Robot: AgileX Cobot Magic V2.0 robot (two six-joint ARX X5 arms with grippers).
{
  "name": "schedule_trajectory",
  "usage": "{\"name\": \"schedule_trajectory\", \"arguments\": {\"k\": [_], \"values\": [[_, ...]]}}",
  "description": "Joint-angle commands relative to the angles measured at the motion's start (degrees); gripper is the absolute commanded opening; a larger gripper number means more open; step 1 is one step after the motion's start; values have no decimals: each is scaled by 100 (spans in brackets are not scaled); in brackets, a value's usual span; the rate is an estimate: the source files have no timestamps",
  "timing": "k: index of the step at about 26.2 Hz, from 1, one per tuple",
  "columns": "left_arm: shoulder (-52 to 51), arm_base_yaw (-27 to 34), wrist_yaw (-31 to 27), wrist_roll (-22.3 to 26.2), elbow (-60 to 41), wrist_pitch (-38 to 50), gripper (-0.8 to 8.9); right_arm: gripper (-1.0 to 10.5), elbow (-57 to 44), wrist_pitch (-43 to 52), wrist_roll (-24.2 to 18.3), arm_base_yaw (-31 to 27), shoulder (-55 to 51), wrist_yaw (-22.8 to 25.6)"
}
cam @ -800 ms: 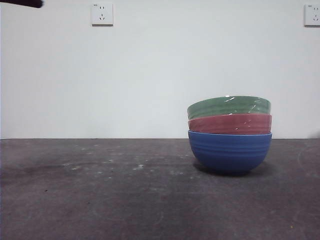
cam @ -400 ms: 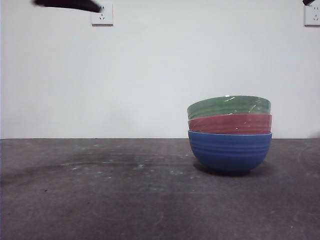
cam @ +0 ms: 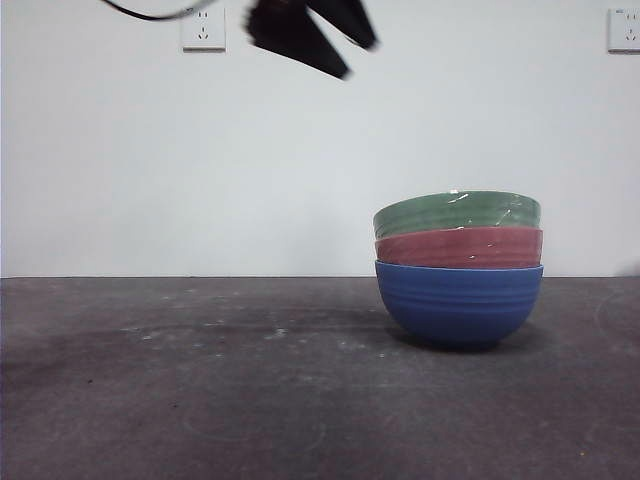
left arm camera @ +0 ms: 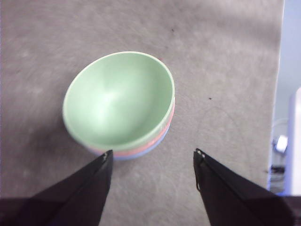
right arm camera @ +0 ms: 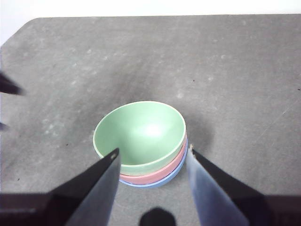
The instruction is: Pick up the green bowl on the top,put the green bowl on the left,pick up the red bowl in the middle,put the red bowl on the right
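Observation:
The green bowl (cam: 457,213) sits on top of a stack at the right of the table, nested in the red bowl (cam: 459,248), which sits in a blue bowl (cam: 459,303). My left gripper (cam: 358,60) is open and empty, high in the air to the left of the stack. The left wrist view shows its jaws (left arm camera: 153,157) spread, with the green bowl (left arm camera: 117,99) just beyond them. My right gripper (right arm camera: 153,150) is open and empty, high above the green bowl (right arm camera: 138,132). The red bowl's rim (right arm camera: 155,178) peeks out beneath it.
The dark grey table (cam: 200,390) stretches to the left of the stack. A white wall with two sockets (cam: 203,28) (cam: 623,30) stands behind. The table's edge shows in the left wrist view (left arm camera: 281,70).
The left arm has swung in from the top left corner toward the middle and come lower, its open jaws now showing. The bowls have not moved.

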Motion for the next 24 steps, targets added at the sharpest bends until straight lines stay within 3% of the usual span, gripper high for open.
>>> {"name": "schedule_trajectory", "arguments": {"k": [1, 16, 18, 22, 24], "values": [[511, -216, -122, 516, 348, 13, 292, 236, 20, -13, -26, 2, -4, -7], [1773, -647, -96, 857, 483, 398, 276, 225, 20, -275, -33, 2, -4, -4], [1784, -619, -90, 894, 481, 321, 216, 225, 20, -278, -33, 2, -4, -4], [1814, -619, -92, 986, 481, 192, 213, 225, 20, -280, -33, 2, -4, -4], [1827, -619, -92, 1025, 479, 160, 138, 224, 20, -280, -33, 2, -4, -4]]}}
